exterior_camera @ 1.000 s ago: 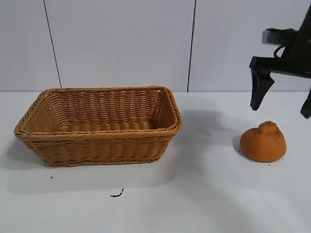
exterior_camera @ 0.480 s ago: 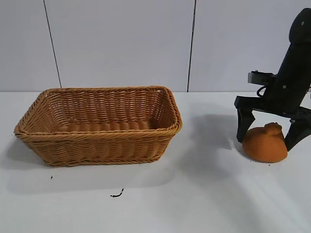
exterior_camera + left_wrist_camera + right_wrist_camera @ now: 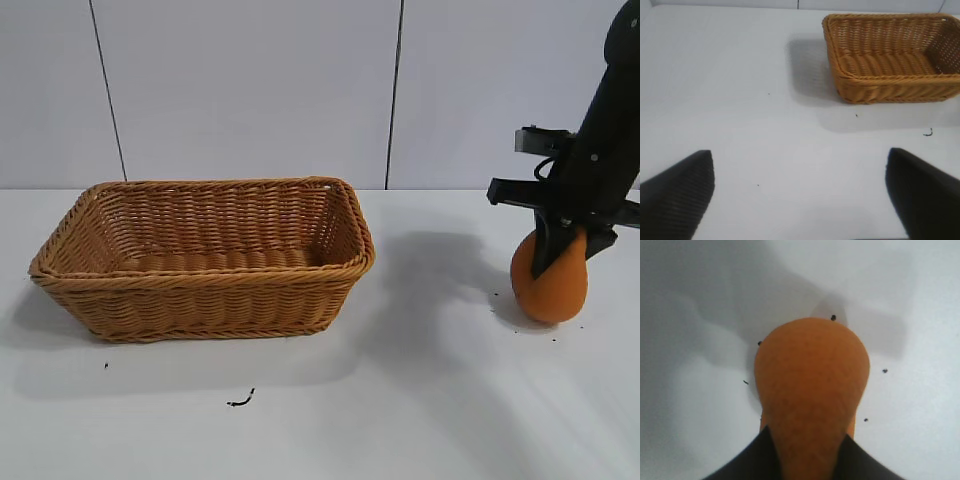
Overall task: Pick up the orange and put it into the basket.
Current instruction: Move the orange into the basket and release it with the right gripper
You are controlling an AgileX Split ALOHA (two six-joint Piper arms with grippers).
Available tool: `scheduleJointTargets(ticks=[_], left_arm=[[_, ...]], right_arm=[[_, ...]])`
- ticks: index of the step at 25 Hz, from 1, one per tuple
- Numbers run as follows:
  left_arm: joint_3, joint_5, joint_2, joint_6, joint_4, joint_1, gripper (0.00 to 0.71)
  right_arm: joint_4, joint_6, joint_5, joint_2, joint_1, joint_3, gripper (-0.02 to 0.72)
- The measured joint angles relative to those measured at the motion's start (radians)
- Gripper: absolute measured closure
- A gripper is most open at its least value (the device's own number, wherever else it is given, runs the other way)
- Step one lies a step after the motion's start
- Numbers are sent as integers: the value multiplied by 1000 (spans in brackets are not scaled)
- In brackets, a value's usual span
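The orange [image 3: 548, 285] is at the right of the white table, squeezed tall between the fingers of my right gripper [image 3: 558, 255], which is shut on it from above. In the right wrist view the orange [image 3: 810, 385] bulges out past the two dark fingertips [image 3: 760, 460]. The tan wicker basket [image 3: 205, 255] stands at the left of the table, well apart from the orange; it also shows in the left wrist view [image 3: 890, 80], and nothing shows inside it. My left gripper [image 3: 800, 190] is open over bare table and does not show in the exterior view.
A small black scrap [image 3: 240, 401] lies on the table in front of the basket. Dark specks [image 3: 885, 371] dot the table round the orange. A white panelled wall stands behind the table.
My right gripper came down over the orange, then shut on it, squeezing it from squat to tall. The basket has not moved.
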Motion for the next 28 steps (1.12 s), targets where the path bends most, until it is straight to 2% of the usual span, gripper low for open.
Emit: scheduleJointTargets(ticks=[4, 9, 18, 25, 28], left_arm=[[0, 0, 0, 0, 0, 0, 44], [0, 0, 0, 0, 0, 0, 44], [0, 0, 0, 0, 0, 0, 44], [0, 0, 0, 0, 0, 0, 44], [0, 0, 0, 0, 0, 0, 44]], right_arm=[[-5, 15, 64, -5, 61, -138, 630], [-10, 65, 60, -4, 169, -232, 630], [-15, 136, -53, 19, 381, -239, 630], [-10, 151, -161, 126, 523, -239, 630], [-6, 152, -196, 168, 549, -239, 630]])
